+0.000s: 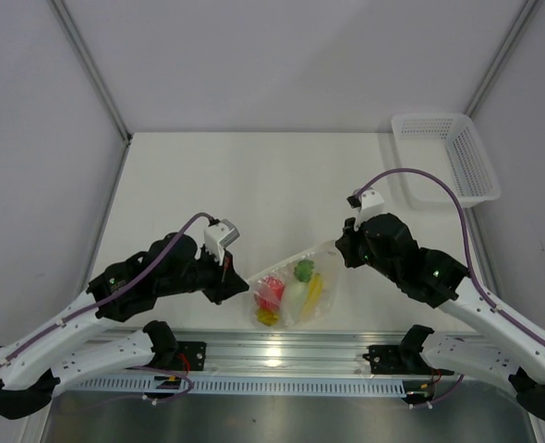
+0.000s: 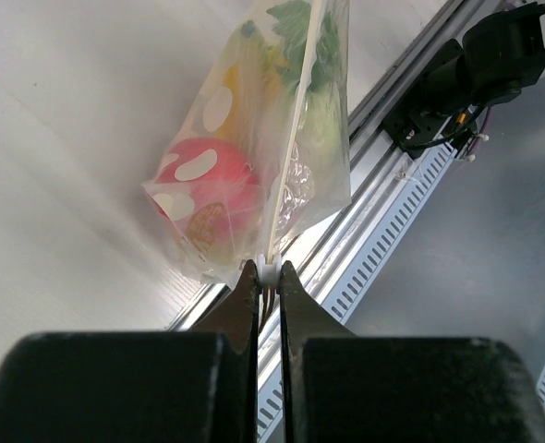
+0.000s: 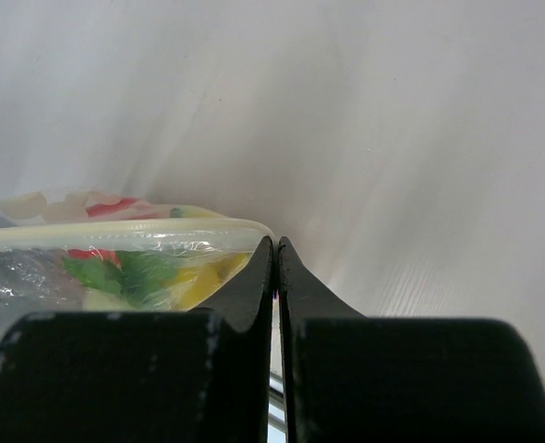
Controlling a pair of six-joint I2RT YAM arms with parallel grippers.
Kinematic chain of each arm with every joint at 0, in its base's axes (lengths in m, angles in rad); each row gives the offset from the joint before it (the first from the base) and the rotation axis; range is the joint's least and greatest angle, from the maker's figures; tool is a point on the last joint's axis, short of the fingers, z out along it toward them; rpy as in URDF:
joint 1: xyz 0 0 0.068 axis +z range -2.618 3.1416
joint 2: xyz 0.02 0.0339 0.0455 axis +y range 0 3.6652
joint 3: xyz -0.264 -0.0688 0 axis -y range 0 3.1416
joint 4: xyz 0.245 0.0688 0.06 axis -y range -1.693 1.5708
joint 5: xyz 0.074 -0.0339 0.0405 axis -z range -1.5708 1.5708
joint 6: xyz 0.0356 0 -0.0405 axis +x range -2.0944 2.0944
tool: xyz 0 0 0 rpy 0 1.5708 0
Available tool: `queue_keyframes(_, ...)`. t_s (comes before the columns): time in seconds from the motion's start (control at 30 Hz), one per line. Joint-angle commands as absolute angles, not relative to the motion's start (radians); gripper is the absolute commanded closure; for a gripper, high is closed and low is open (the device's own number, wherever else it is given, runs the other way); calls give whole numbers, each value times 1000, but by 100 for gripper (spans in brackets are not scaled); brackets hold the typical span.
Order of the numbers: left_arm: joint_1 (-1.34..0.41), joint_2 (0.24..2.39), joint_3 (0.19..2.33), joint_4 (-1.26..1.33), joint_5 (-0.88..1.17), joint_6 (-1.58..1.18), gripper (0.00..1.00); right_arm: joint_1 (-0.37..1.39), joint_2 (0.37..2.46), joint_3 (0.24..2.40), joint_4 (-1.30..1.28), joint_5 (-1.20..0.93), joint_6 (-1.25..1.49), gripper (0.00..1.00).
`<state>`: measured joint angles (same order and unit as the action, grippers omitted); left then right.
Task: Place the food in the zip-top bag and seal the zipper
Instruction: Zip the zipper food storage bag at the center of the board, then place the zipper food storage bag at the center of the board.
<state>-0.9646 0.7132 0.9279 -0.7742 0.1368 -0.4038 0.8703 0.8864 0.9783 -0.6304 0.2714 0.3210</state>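
Observation:
The clear zip-top bag (image 1: 291,288) hangs stretched between my two grippers, just above the table's near edge. Inside it are the red fruit (image 1: 271,290), the white radish (image 1: 296,292) with green leaves, and the yellow banana bunch (image 1: 314,293). My left gripper (image 1: 239,281) is shut on a small white piece at the left end of the zipper (image 2: 296,120). In the left wrist view the bag (image 2: 254,138) hangs ahead of the left gripper (image 2: 269,270), with the red fruit (image 2: 212,180) showing. My right gripper (image 1: 340,247) is shut on the bag's right corner. In the right wrist view, that gripper (image 3: 275,242) meets the zipper strip (image 3: 115,229).
A white mesh basket (image 1: 448,157) stands at the back right of the table. An aluminium rail (image 1: 282,346) with the arm bases runs along the near edge, just below the bag. Grey walls close in the table on both sides.

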Motion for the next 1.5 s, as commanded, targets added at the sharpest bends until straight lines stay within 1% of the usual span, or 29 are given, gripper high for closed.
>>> queue_keyframes(0.0, -968, 686, 923, -830, 127, -425, 99, 847, 870, 973, -640, 336, 307, 100)
queue_keyframes(0.33, -968, 655, 907, -847, 120, -436, 99, 838, 868, 969, -637, 316, 305, 100)
queue_keyframes(0.57, -968, 663, 900, -831, 103, -448, 99, 841, 868, 951, -597, 250, 308, 100)
queue_keyframes(0.6, -968, 664, 902, -828, 97, -449, 97, 842, 871, 948, -585, 221, 310, 100)
queue_keyframes(0.67, -968, 667, 899, -810, 69, -460, 94, 850, 877, 942, -575, 216, 321, 100)
queue_keyframes(0.73, -968, 669, 900, -802, 39, -469, 81, 854, 885, 939, -560, 209, 330, 100)
queue_keyframes(0.77, -968, 663, 900, -795, -1, -480, 73, 856, 897, 937, -551, 210, 342, 100)
queue_keyframes(0.83, -968, 652, 907, -790, -79, -491, 61, 854, 914, 942, -540, 210, 348, 100)
queue_keyframes(0.87, -966, 632, 914, -788, -159, -500, 55, 848, 925, 954, -534, 212, 354, 100)
queue_keyframes(0.9, -968, 618, 916, -788, -204, -503, 34, 844, 939, 962, -531, 212, 354, 100)
queue_keyframes(0.97, -968, 579, 928, -788, -303, -509, 14, 818, 985, 995, -522, 203, 353, 100)
queue_keyframes(1.0, -968, 566, 934, -785, -328, -508, 1, 809, 1003, 1006, -514, 201, 350, 100)
queue_keyframes(1.17, -968, 496, 946, -801, -391, -494, 0, 723, 1144, 1083, -450, 154, 325, 100)
queue_keyframes(1.3, -968, 407, 919, -784, -351, -482, 1, 647, 1281, 1161, -379, 98, 305, 100)
queue_keyframes(1.47, -968, 359, 877, -787, -292, -498, 1, 529, 1501, 1348, -360, 48, 281, 100)
